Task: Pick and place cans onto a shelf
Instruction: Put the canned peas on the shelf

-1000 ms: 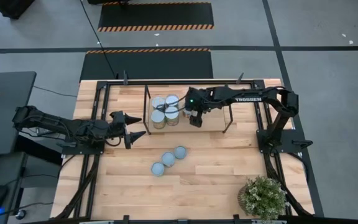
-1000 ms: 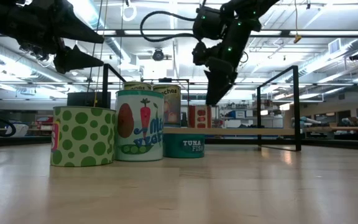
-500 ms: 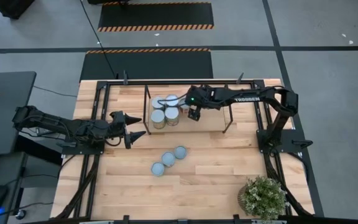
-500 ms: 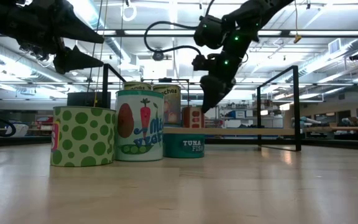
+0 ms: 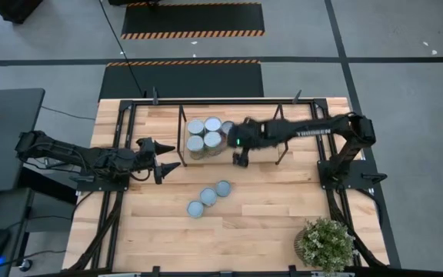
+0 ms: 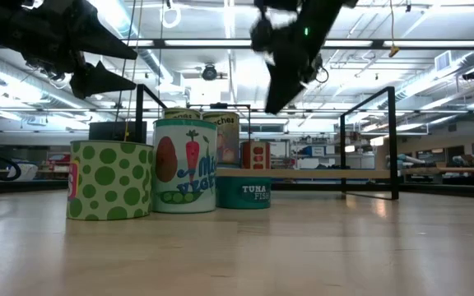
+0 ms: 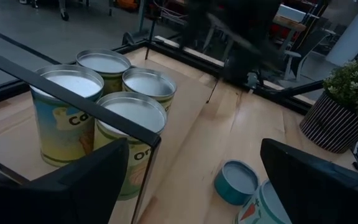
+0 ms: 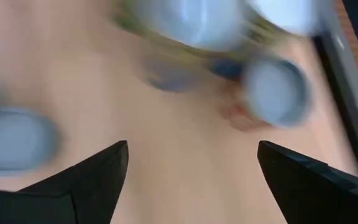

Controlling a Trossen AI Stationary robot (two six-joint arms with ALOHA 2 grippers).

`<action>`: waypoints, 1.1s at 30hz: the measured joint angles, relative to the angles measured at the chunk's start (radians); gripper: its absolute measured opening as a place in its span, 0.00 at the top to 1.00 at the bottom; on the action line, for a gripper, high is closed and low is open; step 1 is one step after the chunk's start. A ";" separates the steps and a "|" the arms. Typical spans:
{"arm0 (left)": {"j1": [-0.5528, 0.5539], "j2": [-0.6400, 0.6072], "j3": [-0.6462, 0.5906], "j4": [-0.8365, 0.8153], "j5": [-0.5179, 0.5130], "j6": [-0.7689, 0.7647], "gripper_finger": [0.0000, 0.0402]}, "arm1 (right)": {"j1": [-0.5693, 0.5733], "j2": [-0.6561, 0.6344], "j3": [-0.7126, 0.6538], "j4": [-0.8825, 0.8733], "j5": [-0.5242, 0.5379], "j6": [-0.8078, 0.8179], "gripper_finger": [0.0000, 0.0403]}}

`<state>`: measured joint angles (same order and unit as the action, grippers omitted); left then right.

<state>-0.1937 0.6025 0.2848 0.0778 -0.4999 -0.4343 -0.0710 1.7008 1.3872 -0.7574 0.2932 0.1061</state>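
The wooden table (image 5: 268,223) fills the middle of the high view, edged by black rails. On its far half, toward 12 o'clock, stands the shelf (image 5: 283,146), a low frame of thin dark rods over light wood.

The left arm waits at about 9 o'clock, its left gripper (image 5: 168,159) pointing toward the shelf with fingers spread wide and nothing between them. From its wrist, one of the shelf's dark rods (image 7: 73,99) cuts across in front of the stored cans.

The right arm reaches in from 3 o'clock, and the right gripper (image 5: 238,158) hangs above the shelf's front edge, just right of the stored cans. Its fingers (image 8: 86,180) stand well apart and hold nothing. Its wrist picture is badly smeared, so the round shapes beneath it can only loosely be taken for can tops.

A potted plant (image 5: 325,245) sits at the near right corner, about 4 o'clock.

Four cans (image 5: 204,136) stand in a tight square at the shelf's left end, tops touching or nearly so; a fifth, small can (image 6: 255,154) with a red label stands just to their right, half hidden under the right arm from above. Three more cans (image 5: 208,197) lie off the shelf near the table's centre, in a short diagonal row: at table height, a green-dotted one (image 6: 110,180), a vegetable-labelled one (image 6: 185,166) and a low tuna tin (image 6: 243,192).
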 joint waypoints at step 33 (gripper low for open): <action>-0.065 -0.005 0.001 0.043 0.241 0.101 0.08 | 0.404 0.464 0.516 0.214 -0.130 -0.188 0.09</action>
<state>-0.2589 0.5980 0.2859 0.1203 -0.2588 -0.3336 0.3327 2.1643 1.9028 -0.5429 0.1628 -0.0820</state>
